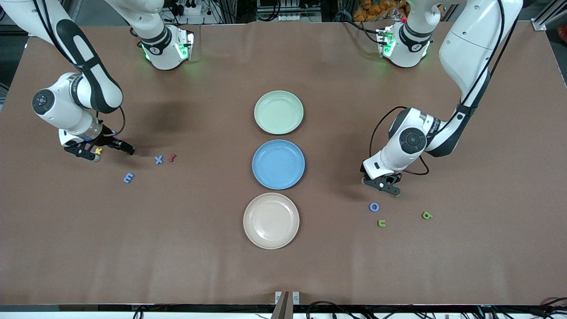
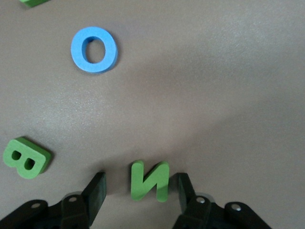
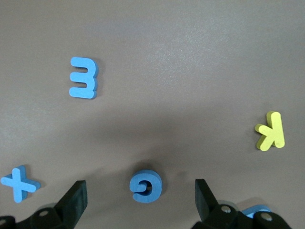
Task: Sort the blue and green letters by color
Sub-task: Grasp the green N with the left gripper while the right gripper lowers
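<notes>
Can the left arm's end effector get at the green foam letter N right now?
Probably yes. The left end effector is low over the green foam letter N, its open fingers straddling it, with bare brown table around. The green B lies clear.

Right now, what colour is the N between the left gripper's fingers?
Leaf green; the N shows best in the left wrist view, between the left gripper.

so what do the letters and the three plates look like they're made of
Letters, e.g. green N and blue O: probably foam. They look thick and matte, with soft rounded edges and no shine.
Plates, green, blue and beige: probably plastic, maybe a fibre blend. They look smooth, pastel and evenly coloured, with a soft sheen on the rims.
</notes>
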Controlling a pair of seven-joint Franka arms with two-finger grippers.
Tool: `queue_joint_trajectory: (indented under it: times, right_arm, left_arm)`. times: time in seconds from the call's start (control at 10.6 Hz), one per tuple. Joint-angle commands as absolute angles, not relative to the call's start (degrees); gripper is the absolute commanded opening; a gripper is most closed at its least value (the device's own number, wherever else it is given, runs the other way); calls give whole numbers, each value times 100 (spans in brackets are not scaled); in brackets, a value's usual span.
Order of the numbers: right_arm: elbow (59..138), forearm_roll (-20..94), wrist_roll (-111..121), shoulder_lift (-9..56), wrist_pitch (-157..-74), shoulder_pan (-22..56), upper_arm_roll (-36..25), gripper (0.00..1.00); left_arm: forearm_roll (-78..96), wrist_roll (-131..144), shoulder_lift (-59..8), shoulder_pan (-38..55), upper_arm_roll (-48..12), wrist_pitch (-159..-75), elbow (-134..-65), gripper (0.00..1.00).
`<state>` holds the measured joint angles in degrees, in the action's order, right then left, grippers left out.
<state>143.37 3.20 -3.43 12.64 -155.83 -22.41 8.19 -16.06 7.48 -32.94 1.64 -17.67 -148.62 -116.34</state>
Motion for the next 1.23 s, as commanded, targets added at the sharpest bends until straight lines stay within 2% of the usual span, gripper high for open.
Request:
queue_joint_trajectory:
  times: [0.0, 0.09, 0.28, 0.47, 0.66, 0.85, 1.13]
  right_arm:
    - [14572, 369, -615, 1212, -15829, -2259, 888, 100]
    - [14633, 369, -615, 1265, -15890, -2250, 888, 100]
    - [14643, 369, -694, 1388, -15908, -2241, 879, 100]
    - [14643, 360, -729, 1459, -15917, -2224, 879, 98]
    - [14643, 352, -729, 1520, -15934, -2232, 879, 95]
    - [14634, 343, -729, 1538, -16022, -2232, 870, 77]
    - [14625, 290, -721, 1573, -16049, -2267, 870, 61]
  left_arm:
    - [-1740, 738, -3393, 167, -1775, -14915, -11487, 37]
    - [-1740, 756, -3393, 184, -1775, -14915, -11487, 23]
    - [-1740, 782, -3366, 185, -1775, -14915, -11479, 3]
    - [-1723, 869, -3183, 237, -1819, -14837, -11487, 0]
    - [-1723, 1526, -3007, 281, -2195, -14512, -11487, 0]
    - [-1723, 2194, -2901, 281, -2669, -14406, -11496, 0]
    - [-1723, 3082, -2856, 334, -3303, -14326, -11496, 0]
